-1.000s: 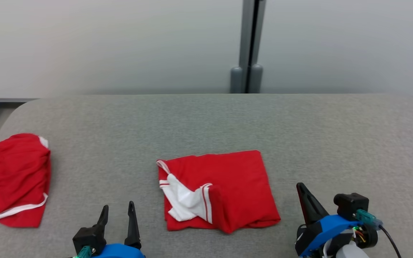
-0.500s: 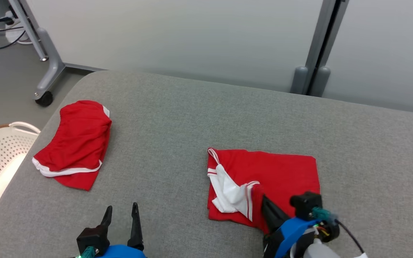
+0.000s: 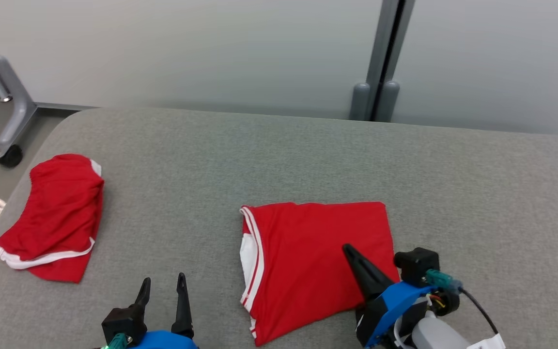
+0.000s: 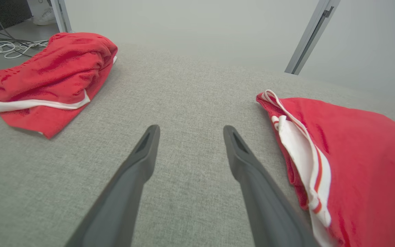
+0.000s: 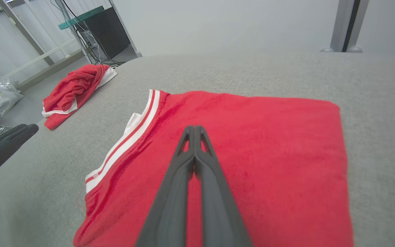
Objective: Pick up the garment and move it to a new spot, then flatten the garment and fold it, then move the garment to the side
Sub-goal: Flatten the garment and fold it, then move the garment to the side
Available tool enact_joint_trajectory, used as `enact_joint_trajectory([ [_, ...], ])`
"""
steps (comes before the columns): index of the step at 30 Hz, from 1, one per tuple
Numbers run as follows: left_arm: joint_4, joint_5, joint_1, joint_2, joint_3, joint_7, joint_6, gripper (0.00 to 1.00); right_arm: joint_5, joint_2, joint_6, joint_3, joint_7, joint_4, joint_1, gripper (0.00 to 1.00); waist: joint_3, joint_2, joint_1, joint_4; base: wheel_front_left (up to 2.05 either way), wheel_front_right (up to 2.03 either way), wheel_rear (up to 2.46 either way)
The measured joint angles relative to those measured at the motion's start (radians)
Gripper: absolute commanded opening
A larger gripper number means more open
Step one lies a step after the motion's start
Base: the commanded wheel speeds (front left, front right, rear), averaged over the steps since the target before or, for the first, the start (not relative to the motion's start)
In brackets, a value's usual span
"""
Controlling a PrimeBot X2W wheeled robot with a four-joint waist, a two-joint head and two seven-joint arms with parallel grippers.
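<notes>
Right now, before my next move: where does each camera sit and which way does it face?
Head view: on the head, facing forward and down at the grey table; left gripper lower left, right gripper lower right.
Left wrist view: low over the table, looking along its open fingers between the crumpled garment and the folded garment.
Right wrist view: above the folded garment, looking along its shut fingers.
Shared: all three show both garments.

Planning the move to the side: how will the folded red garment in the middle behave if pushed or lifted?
Probably floppy: the folded red garment lies in thin soft layers, so lifting one edge would likely unfold it. Pushed, it may bunch, since the grey surface looks like textured fabric. Its striped hem could flip.
</notes>
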Motion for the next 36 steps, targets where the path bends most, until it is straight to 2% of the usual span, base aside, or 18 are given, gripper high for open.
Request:
enact_joint_trajectory([
  [7,-0.001,0.002,-0.001,0.0,0.016,0.0,0.015,1.0,-0.114,-0.001,0.0,-0.214,0.0,-0.016,0.06,0.0,-0.018,0.0,0.0,-0.095,0.0,0.0,0.0],
  [13,-0.001,0.018,0.0,0.001,0.04,0.0,0.018,1.0,-0.183,-0.001,0.0,-0.339,0.0,-0.044,0.103,0.0,-0.028,0.0,0.0,-0.157,0.0,0.0,0.0],
  [14,0.0,0.018,0.0,0.0,0.041,0.0,0.022,1.0,-0.188,-0.002,0.0,-0.354,0.0,-0.048,0.108,0.04,-0.03,0.0,0.0,-0.163,0.0,0.0,0.0],
  [16,0.0,0.02,0.0,0.0,0.045,0.0,0.022,1.0,-0.193,-0.002,0.0,-0.373,0.0,-0.061,0.122,1.0,-0.033,0.0,0.0,-0.174,0.0,0.0,0.0],
  [23,0.008,0.038,0.001,0.0,0.063,0.0,0.023,1.0,-0.203,-0.002,0.0,-0.416,0.0,-0.094,0.149,1.0,-0.043,0.0001,0.0,-0.195,0.0,0.0,0.0],
  [36,0.007,0.063,0.026,0.0,0.079,0.0,0.028,1.0,-0.223,-0.002,0.0,-0.425,0.0,-0.114,0.17,1.0,-0.062,0.0001,0.0,-0.205,0.0,0.0,0.0],
])
